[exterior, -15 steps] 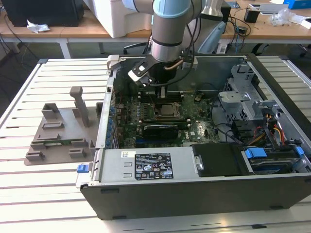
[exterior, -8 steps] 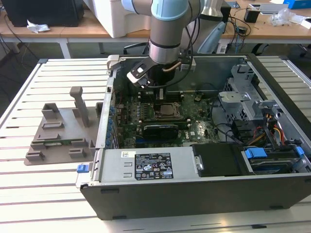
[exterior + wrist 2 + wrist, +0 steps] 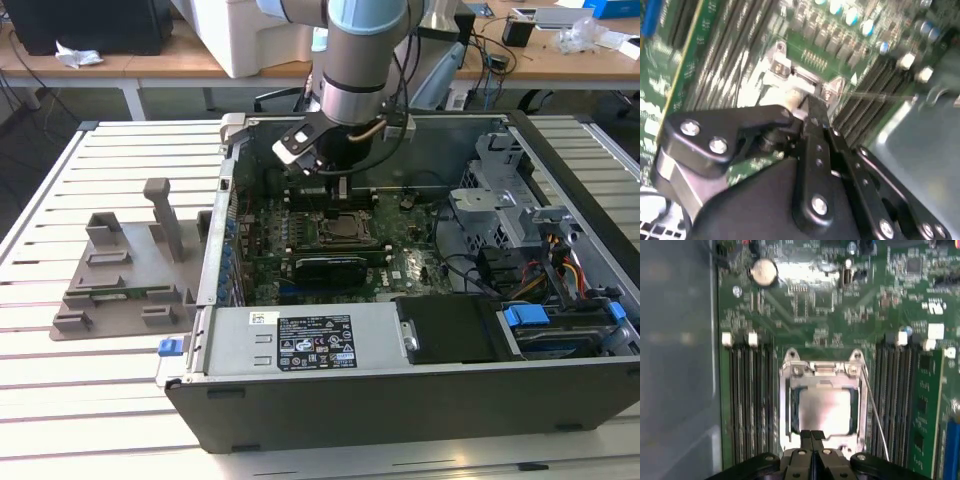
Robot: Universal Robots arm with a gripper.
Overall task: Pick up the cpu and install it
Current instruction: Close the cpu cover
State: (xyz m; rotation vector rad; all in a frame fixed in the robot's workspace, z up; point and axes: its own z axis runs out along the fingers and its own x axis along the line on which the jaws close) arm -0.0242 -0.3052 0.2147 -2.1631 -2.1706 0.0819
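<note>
The cpu (image 3: pixel 825 410) shows as a pale silvery square lying flat in the socket, with the metal socket frame (image 3: pixel 789 405) around it on the green motherboard. In the first wrist view my gripper (image 3: pixel 812 435) hangs just above the near edge of the socket, its two black fingertips pressed together with nothing between them. The exterior view shows the gripper (image 3: pixel 340 187) inside the open computer case, straight over the socket (image 3: pixel 347 229). The black finger linkages (image 3: pixel 812 165) of the gripper reach toward the socket's metal frame (image 3: pixel 790 72) in the second wrist view.
A thin socket lever (image 3: pixel 873 407) slants beside the frame. Memory slots (image 3: pixel 750 400) flank the socket on both sides. The case walls (image 3: pixel 400 400), a power supply with a white label (image 3: pixel 315 340) and a drive cage (image 3: pixel 500 200) hem in the board. A grey fixture (image 3: pixel 130 270) sits on the slatted table.
</note>
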